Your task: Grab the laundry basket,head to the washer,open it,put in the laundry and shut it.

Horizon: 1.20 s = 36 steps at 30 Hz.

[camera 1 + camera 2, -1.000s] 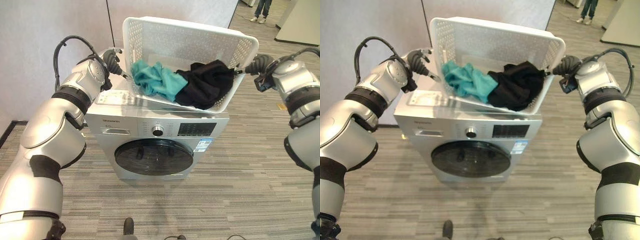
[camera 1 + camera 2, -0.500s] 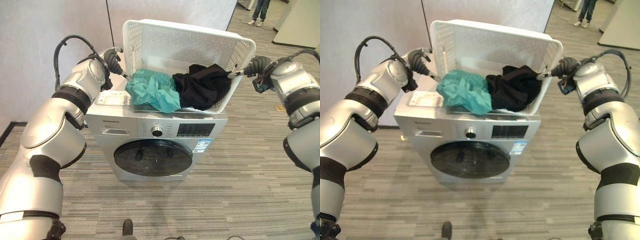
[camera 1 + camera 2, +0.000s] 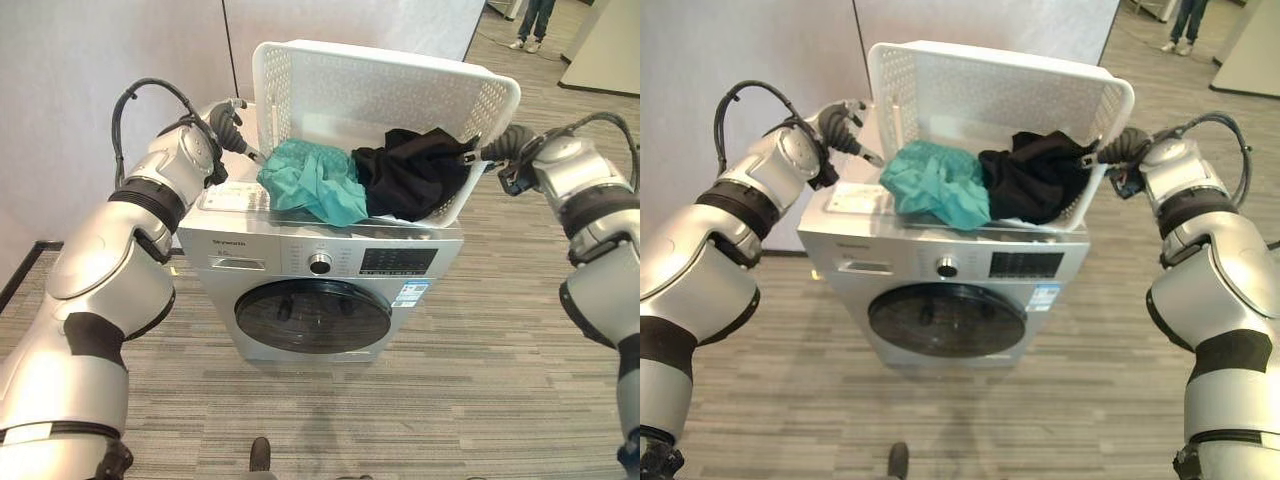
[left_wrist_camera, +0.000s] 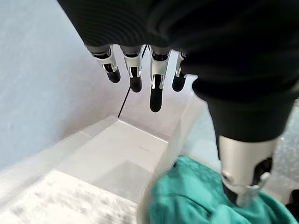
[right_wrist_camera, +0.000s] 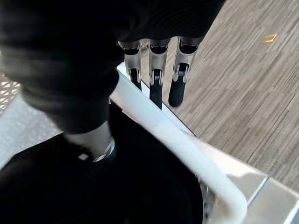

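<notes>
The white perforated laundry basket (image 3: 380, 58) rests tilted on top of the silver front-loading washer (image 3: 250, 262), its opening toward me. Inside lie a teal cloth (image 3: 315, 182) on the left and a black garment (image 3: 410, 175) on the right. My left hand (image 3: 228, 122) is open around the basket's left wall, thumb (image 4: 240, 168) inside over the teal cloth, fingers (image 4: 156, 88) outside. At the right rim (image 5: 163, 135), my right hand (image 3: 505, 145) is closing on it, thumb on the black garment, fingers (image 5: 154, 79) outside. The washer's round dark door (image 3: 312, 315) is closed.
A grey partition wall (image 3: 100, 70) stands right behind the washer on the left. Striped grey carpet (image 3: 500, 380) spreads in front and to the right. A person's legs (image 3: 530, 18) stand far off at the top right, beside a beige panel (image 3: 605, 45).
The basket has come down and levelled somewhat onto the washer top, and the clothes slid toward its front. Only my right hand dropped with it. The camera shifted slightly.
</notes>
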Motion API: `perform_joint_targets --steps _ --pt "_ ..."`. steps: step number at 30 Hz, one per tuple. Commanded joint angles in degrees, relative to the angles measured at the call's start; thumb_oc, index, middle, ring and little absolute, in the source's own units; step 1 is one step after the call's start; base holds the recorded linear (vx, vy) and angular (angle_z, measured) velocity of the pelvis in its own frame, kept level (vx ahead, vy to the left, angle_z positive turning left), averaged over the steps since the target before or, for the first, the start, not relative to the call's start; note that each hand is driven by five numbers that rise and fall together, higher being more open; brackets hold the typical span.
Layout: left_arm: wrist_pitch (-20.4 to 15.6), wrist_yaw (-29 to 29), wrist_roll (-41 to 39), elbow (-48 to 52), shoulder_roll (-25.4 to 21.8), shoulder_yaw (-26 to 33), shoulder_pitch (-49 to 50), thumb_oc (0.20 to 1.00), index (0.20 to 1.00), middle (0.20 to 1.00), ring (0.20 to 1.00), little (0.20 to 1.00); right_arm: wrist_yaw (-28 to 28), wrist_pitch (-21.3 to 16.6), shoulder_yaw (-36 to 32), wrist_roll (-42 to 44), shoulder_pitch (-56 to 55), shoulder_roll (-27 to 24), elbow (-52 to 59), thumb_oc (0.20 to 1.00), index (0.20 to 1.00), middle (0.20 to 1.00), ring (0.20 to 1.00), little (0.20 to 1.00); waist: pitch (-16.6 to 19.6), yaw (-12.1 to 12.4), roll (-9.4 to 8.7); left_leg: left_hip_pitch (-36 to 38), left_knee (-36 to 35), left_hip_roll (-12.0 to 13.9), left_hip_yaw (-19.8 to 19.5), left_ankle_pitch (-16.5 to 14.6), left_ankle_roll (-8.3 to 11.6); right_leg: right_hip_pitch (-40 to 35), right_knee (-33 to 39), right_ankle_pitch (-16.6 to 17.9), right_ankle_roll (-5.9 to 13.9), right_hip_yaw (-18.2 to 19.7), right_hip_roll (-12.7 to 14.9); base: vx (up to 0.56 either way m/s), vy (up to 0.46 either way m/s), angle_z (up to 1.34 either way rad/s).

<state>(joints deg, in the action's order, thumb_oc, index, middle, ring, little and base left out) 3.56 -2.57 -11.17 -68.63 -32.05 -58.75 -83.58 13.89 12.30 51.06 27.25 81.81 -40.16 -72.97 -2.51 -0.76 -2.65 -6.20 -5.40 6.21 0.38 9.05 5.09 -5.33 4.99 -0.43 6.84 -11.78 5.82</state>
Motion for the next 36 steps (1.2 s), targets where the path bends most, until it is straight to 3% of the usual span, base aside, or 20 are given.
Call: perform_joint_targets --steps 1,3,4,5,6,7,8,22,27,28,29,30,36 --pt "-2.54 2.91 -2.19 -8.34 0.7 2.82 -7.57 1.0 1.0 1.0 1.0 1.0 -1.02 -2.81 -0.22 0.15 7.03 -2.09 -3.46 0.555 0.555 0.555 0.555 0.555 -1.71 2.7 1.46 8.37 0.4 1.81 1.25 -9.14 0.58 4.1 -0.82 -0.6 1.19 -2.14 -0.06 0.0 0.0 0.0" --pt "-2.69 3.13 -2.58 -8.37 1.13 3.2 -7.21 1.0 1.0 1.0 1.0 1.0 -1.13 -2.76 -0.33 0.36 6.9 -1.93 -3.37 0.542 0.542 0.542 0.542 0.542 -1.9 2.55 1.4 7.73 0.4 1.86 1.04 -8.86 0.7 4.56 -0.83 -0.53 1.14 -2.34 -0.05 -0.02 0.0 0.0" --pt "-2.9 3.53 -3.07 -8.23 1.58 3.67 -6.95 1.0 1.0 1.0 1.0 1.0 -1.36 -2.85 -0.4 0.56 6.85 -1.86 -3.12 0.432 0.432 0.432 0.432 0.432 -2.29 2.32 1.38 6.96 0.4 1.88 0.74 -8.53 0.82 5.08 -0.83 -0.43 1.1 -2.65 -0.08 -0.03 -0.001 0.02" --pt "-2.89 3.54 -3.07 -8.22 1.57 3.67 -6.95 1.0 1.0 1.0 1.0 1.0 -1.36 -2.84 -0.4 0.56 6.84 -1.86 -3.11 0.416 0.416 0.416 0.416 0.416 -2.24 2.27 1.39 6.89 0.4 1.87 0.69 -8.52 0.82 5.14 -0.84 -0.43 1.1 -2.7 -0.07 -0.05 0.002 0.05" --pt "-3.0 3.66 -3.3 -8.03 1.82 3.83 -7.04 1.0 1.0 1.0 1.0 1.0 -1.44 -2.89 -0.34 0.65 6.9 -1.84 -2.96 0.357 0.357 0.357 0.357 0.357 -2.53 2.2 1.36 6.55 0.4 1.87 0.71 -8.36 0.9 5.4 -0.83 -0.33 1.1 -2.8 -0.09 -0.04 0.006 0.11" --pt "-3.17 3.87 -3.6 -7.87 1.99 3.97 -7.13 1.0 1.0 1.0 1.0 1.0 -1.44 -2.91 -0.22 0.69 6.93 -1.81 -2.8 0.247 0.247 0.247 0.247 0.247 -2.7 2.14 1.34 6.19 0.4 1.87 0.61 -8.22 0.95 5.71 -0.8 -0.25 1.13 -2.91 -0.06 -0.07 -0.003 0.18" --pt "-3.53 4.28 -4.55 -7.5 2.53 4.49 -7.16 1.0 1.0 1.0 1.0 1.0 -1.64 -3.1 -0.01 0.81 6.87 -1.74 -2.1 0.2 0.2 0.2 0.2 0.2 -3.0 1.95 1.2 5.3 0.4 1.93 0.32 -7.84 1.1 6.3 -0.73 -0.02 1.1 -3.31 -0.08 -0.06 -0.006 0.18" --pt "-4.44 5.0 -2.2 -5.3 2.66 3.95 -6.21 1.0 1.0 1.0 1.0 1.0 0.94 -2.46 3.77 3.46 7.1 -3.07 3.5 0.2 0.2 0.2 0.2 0.2 -2.63 1.34 0.34 6.14 0.4 2.32 1.17 -8.12 1.31 5.46 -0.81 -0.23 0.98 -3.08 -0.31 -0.01 -0.001 0.02" --pt "-4.8 5.18 -0.85 -3.14 2.83 2.94 -6.6 1.0 1.0 1.0 1.0 1.0 1.82 -2.07 5.66 5.53 9.07 -6.27 5.47 0.2 0.2 0.2 0.2 0.2 -1.32 1.47 -0.02 7.3 0.4 2.7 1.03 -8.27 1.56 4.25 -1.4 -1.07 0.79 -3.49 -0.51 0.01 -0.006 0.0" --pt "-4.96 5.53 -0.71 -3.22 2.48 2.96 -6.77 0.683 0.683 0.683 0.683 0.683 1.58 -2.24 5.35 5.89 9.07 -6.63 5.46 0.2 0.2 0.2 0.2 0.2 -1.0 1.58 -0.02 7.53 0.4 2.74 0.97 -8.26 1.56 4.0 -1.61 -1.25 0.74 -3.52 -0.54 0.0 0.0 0.0" --pt "-4.99 5.61 -0.61 -3.13 2.2 2.95 -6.79 0.583 0.583 0.583 0.583 0.583 1.4 -2.27 5.22 6.14 9.05 -6.77 5.31 0.2 0.2 0.2 0.2 0.2 -0.82 1.63 0.01 7.68 0.4 2.78 1.02 -8.33 1.58 3.88 -1.61 -1.29 0.75 -3.54 -0.5 0.0 0.0 0.0" --pt "-4.99 5.57 -0.44 -3.02 1.9 2.88 -6.72 0.206 0.206 0.206 0.206 0.206 1.28 -2.42 4.98 6.35 8.98 -6.89 5.12 0.2 0.2 0.2 0.2 0.2 -0.63 1.72 0.04 7.79 0.4 2.77 1.01 -8.38 1.59 3.74 -1.6 -1.36 0.74 -3.55 -0.52 0.0 0.0 0.0" --pt "-5.17 5.79 0.17 -3.51 1.3 2.12 -6.63 0.2 0.2 0.2 0.2 0.2 0.02 -2.32 2.55 8.2 8.98 -6.31 1.35 0.2 0.2 0.2 0.2 0.2 -0.07 2.09 0.48 8.44 0.4 2.69 0.92 -8.48 1.48 3.09 -1.71 -1.62 0.69 -3.56 -0.52 0.0 0.0 0.0"
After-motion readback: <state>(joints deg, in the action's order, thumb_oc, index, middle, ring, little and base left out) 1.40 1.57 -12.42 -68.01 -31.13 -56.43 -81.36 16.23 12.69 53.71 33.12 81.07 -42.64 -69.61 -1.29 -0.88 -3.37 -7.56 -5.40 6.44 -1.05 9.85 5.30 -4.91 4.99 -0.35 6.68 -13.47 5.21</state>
